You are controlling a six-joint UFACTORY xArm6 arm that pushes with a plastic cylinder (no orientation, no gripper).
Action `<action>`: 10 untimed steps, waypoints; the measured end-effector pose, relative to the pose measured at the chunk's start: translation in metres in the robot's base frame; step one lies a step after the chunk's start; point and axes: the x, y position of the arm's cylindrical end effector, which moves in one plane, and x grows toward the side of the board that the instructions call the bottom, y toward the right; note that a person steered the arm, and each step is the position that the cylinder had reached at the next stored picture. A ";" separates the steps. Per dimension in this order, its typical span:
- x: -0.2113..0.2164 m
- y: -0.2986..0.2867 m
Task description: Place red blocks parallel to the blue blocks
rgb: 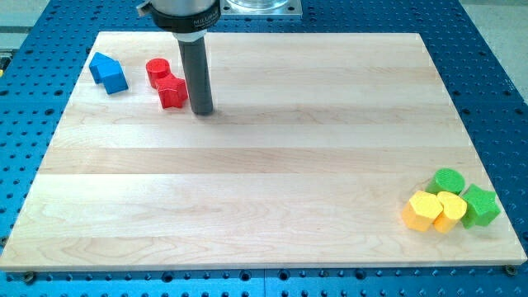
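Two red blocks sit at the view's upper left: a red cylinder point(157, 72) and, just below and right of it, a red star-shaped block point(172, 91), touching or nearly touching each other. Blue blocks point(108, 73) lie further left, looking like two pieces pressed together, a cube and a triangular piece. My tip point(202, 110) stands right beside the red star block, on its right side, about touching it. The rod rises straight toward the view's top.
The wooden board point(264, 165) lies on a blue perforated table. At the view's lower right corner sits a cluster: two yellow blocks point(432, 211), a green cylinder point(449, 180) and a green star block point(480, 206).
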 end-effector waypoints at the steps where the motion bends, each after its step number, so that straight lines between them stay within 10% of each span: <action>1: 0.007 -0.013; 10: -0.043 -0.090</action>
